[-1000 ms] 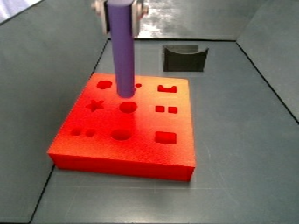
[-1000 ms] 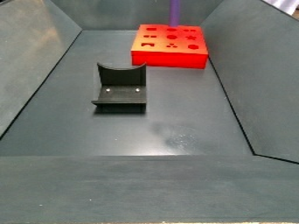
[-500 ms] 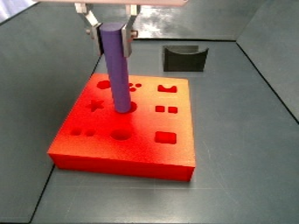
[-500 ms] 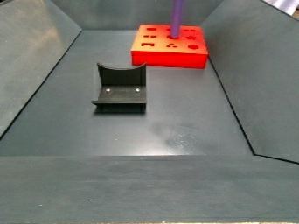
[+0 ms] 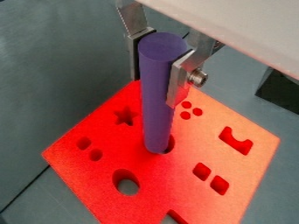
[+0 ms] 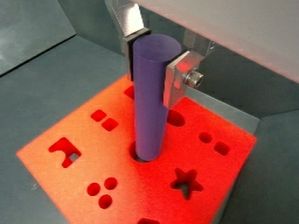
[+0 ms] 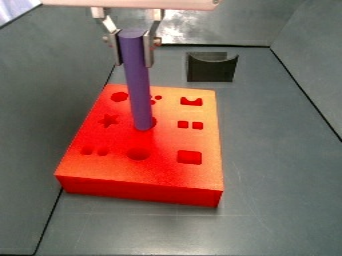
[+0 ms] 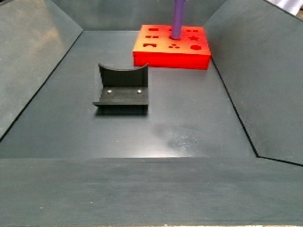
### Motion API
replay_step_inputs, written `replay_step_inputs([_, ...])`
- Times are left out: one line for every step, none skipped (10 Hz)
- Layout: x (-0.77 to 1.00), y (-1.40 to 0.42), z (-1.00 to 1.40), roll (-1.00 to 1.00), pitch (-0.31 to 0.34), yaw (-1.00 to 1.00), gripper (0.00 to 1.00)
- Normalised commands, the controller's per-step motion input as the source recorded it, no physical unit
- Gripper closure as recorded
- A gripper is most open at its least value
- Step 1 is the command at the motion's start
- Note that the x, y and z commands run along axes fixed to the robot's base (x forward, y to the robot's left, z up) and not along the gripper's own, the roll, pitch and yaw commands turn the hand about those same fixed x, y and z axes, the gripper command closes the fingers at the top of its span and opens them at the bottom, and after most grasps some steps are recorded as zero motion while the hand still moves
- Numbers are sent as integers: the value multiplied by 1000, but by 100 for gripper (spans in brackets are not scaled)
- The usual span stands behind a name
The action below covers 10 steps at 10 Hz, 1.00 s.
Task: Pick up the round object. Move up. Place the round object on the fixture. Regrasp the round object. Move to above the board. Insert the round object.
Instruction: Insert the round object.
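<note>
No legible text, label or number on any surface in these views.

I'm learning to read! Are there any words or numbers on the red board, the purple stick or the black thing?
No words, numbers or signs can be read anywhere.
Board: only shaped holes, no writing.
Round object: plain purple, over a round hole, held near its top by the gripper, jaws closed on it.
Fixture: plain dark, no label.
</note>
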Motion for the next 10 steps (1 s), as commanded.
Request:
replay_step_inputs([329,89,-309,0,86,0,100])
replay_step_inputs([363,71,-343,0,100,-3,100])
replay_step_inputs([214,69,-337,0,66,-23,100])
replay_step_inputs([0,74,-329,0,19,-49,100])
replay_step_inputs([-257,26,-254,0,0,-140,100])
replay_step_inputs([-314,0,-191,-19,0,-137,100])
replay_step_inputs([-329,0,-137,-36,0,-157,100])
replay_step_inputs([-311,6,-146,-30,0,-123,100])
replay_step_inputs([-117,0,-254,-24,0,-69,100])
replay_step_inputs([0,0,-326,-56,0,-74,100])
